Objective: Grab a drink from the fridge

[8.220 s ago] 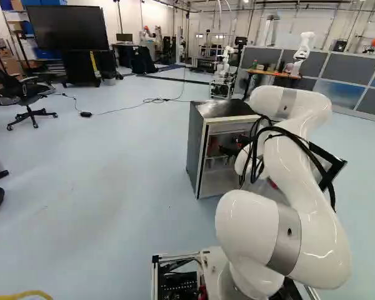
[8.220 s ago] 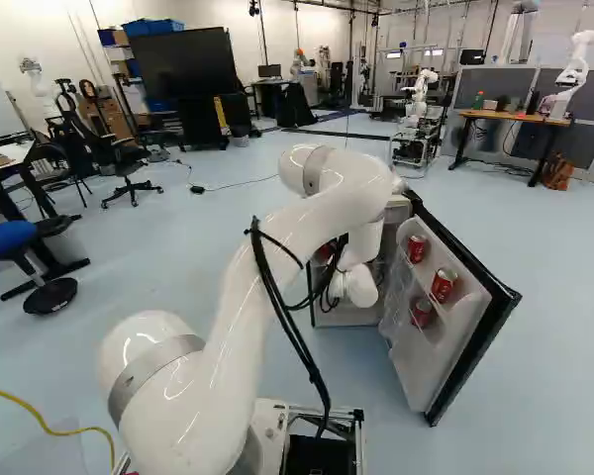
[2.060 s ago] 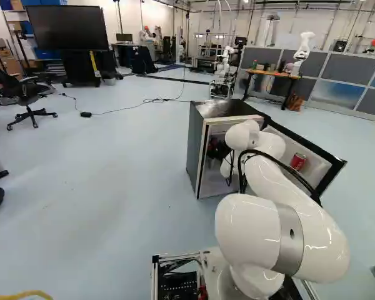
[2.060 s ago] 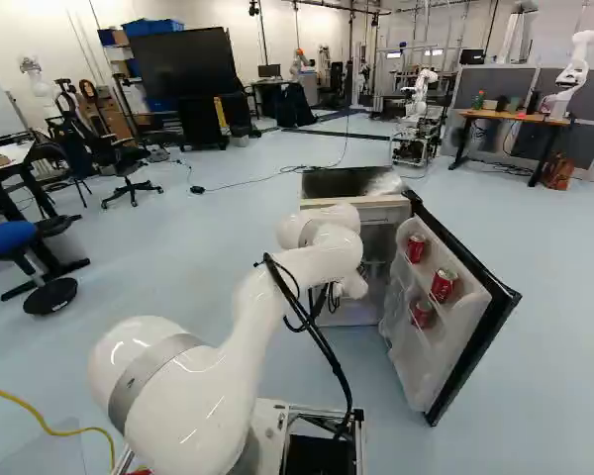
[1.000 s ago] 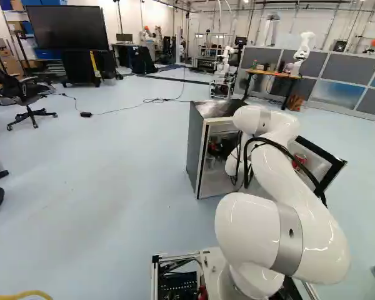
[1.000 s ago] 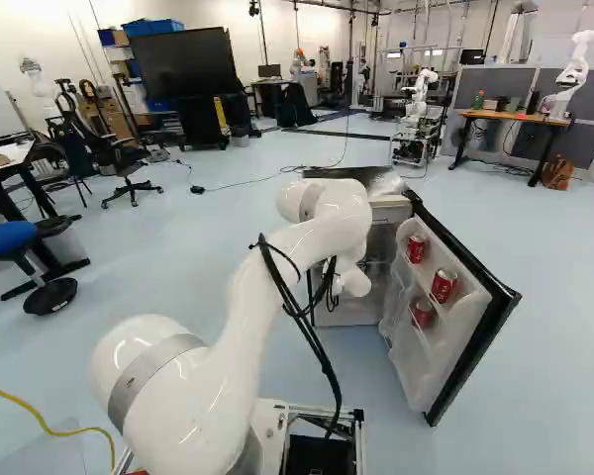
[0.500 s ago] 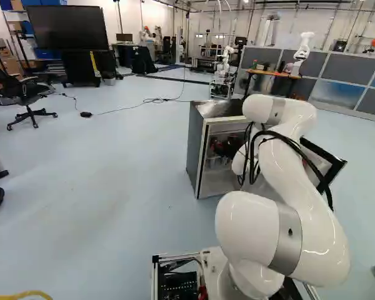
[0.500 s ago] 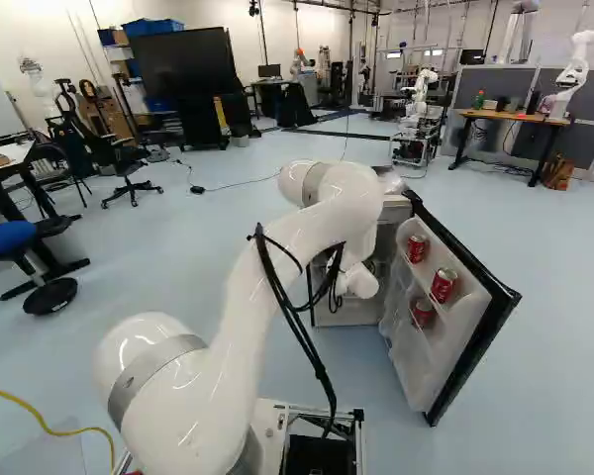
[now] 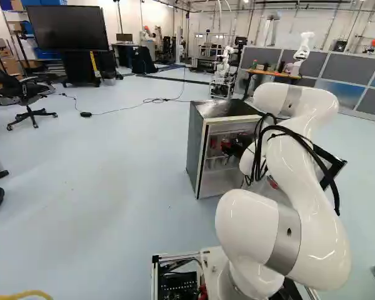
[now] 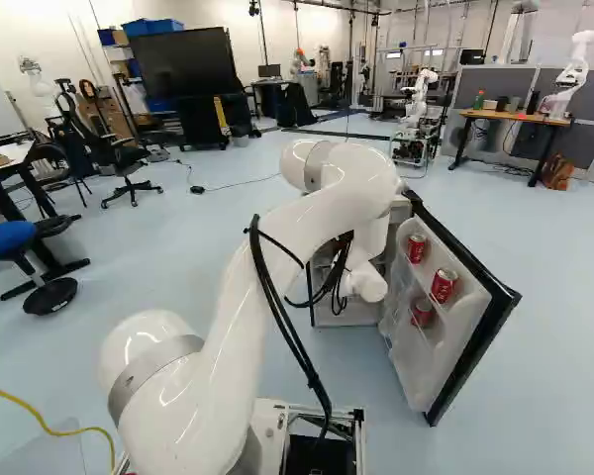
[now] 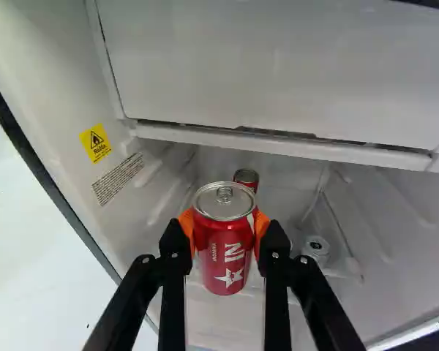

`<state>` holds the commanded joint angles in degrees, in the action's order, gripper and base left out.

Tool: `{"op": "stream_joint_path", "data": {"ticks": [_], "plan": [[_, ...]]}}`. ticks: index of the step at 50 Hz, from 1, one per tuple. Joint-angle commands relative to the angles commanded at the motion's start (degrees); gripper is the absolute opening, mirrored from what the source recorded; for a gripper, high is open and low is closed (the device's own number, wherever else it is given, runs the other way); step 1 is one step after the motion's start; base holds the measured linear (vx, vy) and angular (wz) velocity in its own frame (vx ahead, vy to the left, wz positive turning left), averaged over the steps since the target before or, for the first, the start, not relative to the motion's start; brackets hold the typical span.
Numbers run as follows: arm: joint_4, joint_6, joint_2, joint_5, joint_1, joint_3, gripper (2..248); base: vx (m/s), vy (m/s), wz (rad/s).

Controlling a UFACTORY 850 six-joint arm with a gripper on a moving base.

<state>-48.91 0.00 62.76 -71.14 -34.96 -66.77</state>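
Observation:
My black gripper [image 9: 238,144] is at the opening of the small fridge [image 9: 197,147], whose door stands wide. Seen from the wrist, the gripper [image 11: 224,232] has its orange pads against both sides of an upright red can [image 11: 223,265]. Behind it, deeper inside, stands another red can [image 11: 246,178]; a pale can-like item [image 11: 316,247] is farther to one side. The open door [image 10: 406,351] carries several red cans [image 10: 443,285] on its racks, in the right base view.
A white compartment front [image 11: 278,62] with a ledge spans the fridge's upper interior, above the held can. The fridge's side wall [image 11: 51,95] is close beside the gripper. Another robot [image 10: 572,74] stands at a far table [image 10: 505,116]. A stool [image 10: 8,237] is off to the left.
The upper arm has risen and drawn back, bringing the gripper from deeper in the fridge toward its opening. The red can moves with it. The base has not moved.

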Motion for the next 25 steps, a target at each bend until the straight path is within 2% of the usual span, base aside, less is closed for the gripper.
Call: {"op": "stream_joint_path", "data": {"ticks": [15, 25], "plan": [[0.0, 0.0, -4.47, 0.0, -2.52, 5.0, 97, 0.0, 0.0, 0.0], [0.0, 0.0, -6.68, 0.0, -3.0, 6.77, 97, 0.0, 0.0, 0.0]]}}
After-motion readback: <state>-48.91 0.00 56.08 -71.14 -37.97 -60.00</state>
